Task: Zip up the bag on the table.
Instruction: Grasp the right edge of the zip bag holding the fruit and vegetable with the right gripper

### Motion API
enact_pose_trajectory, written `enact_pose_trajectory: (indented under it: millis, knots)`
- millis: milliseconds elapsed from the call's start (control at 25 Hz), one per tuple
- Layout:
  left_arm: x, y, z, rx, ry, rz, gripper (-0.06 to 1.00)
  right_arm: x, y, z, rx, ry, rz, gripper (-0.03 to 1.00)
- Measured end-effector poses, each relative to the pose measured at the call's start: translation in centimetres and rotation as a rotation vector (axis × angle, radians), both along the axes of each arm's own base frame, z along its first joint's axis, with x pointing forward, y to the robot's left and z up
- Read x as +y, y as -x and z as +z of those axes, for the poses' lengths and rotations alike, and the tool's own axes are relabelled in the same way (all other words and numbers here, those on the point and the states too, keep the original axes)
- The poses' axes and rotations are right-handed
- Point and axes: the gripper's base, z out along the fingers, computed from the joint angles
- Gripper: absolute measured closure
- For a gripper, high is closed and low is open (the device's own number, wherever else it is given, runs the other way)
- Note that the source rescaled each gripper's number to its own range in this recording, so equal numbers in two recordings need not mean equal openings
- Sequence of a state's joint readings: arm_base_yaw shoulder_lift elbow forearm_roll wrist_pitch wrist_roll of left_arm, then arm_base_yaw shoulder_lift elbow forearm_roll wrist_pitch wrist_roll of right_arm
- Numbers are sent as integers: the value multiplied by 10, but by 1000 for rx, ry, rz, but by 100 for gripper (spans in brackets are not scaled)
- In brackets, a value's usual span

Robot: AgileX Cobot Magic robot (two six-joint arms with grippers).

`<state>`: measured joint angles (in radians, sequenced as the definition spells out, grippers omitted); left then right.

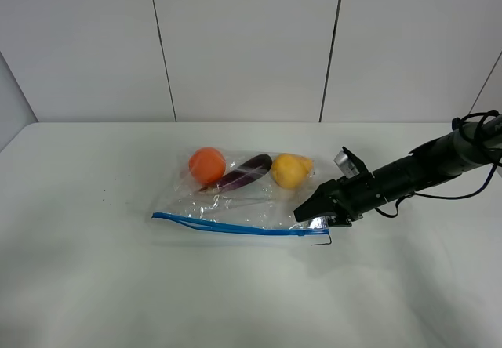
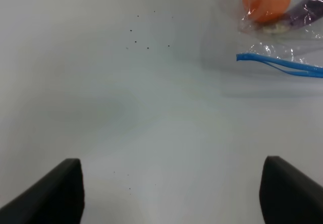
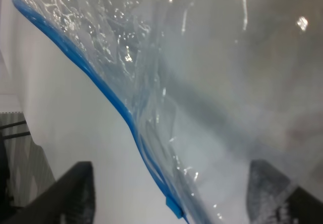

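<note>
The bag lies flat on the white table, clear and crinkly, holding an orange fruit, a purple eggplant and a yellow lemon. Its blue zipper strip runs along the near edge. My right gripper is at the bag's right end, low on the table. In the right wrist view its fingers stand apart with the plastic and the zipper strip between them. My left gripper is open and empty over bare table; the bag's left end lies ahead of it.
A thin black corner mark is on the table just by the bag's right near corner. Small dark specks dot the table left of the bag. A white panelled wall stands behind the table.
</note>
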<state>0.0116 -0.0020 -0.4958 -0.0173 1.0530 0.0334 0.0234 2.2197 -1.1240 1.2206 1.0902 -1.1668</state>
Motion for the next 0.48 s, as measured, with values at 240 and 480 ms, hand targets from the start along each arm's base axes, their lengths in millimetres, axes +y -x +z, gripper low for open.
enact_pose_trajectory:
  millis: [240,480]
  knots:
    - [0,0,0,0,0,0,-6,0,1,0,1,6,11,54]
    - [0,0,0,0,0,0,-6,-1,2,-1,9,19,27,57]
